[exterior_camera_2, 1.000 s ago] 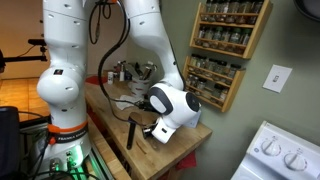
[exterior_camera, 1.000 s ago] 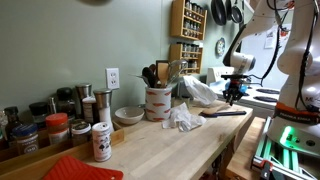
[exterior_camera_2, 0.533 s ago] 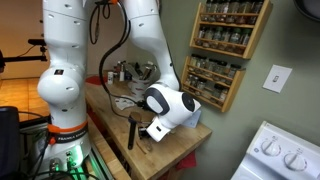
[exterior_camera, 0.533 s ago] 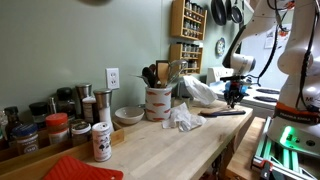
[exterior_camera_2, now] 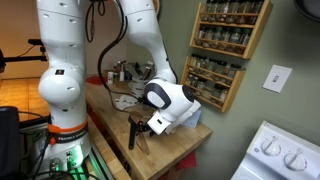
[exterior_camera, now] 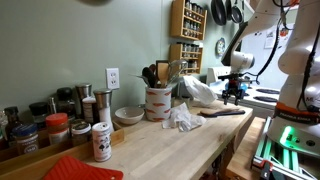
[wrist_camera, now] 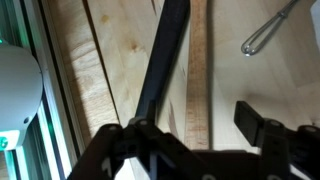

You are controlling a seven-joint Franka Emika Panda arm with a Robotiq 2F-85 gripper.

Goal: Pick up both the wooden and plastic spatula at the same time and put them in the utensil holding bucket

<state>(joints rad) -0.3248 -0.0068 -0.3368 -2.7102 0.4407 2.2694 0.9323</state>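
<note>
While still open, hand [wrist_camera: 196,124] nearer plastic spatula [wrist_camera: 160,70]

A wooden spice rack [exterior_camera: 190,22] hangs on the green wall [exterior_camera: 60,40].

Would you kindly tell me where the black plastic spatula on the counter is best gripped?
Take the black spatula by its long handle, from straight above, jaws across its width. It lies flat with the wooden spatula alongside, so the open gripper should span only the black one.
</note>
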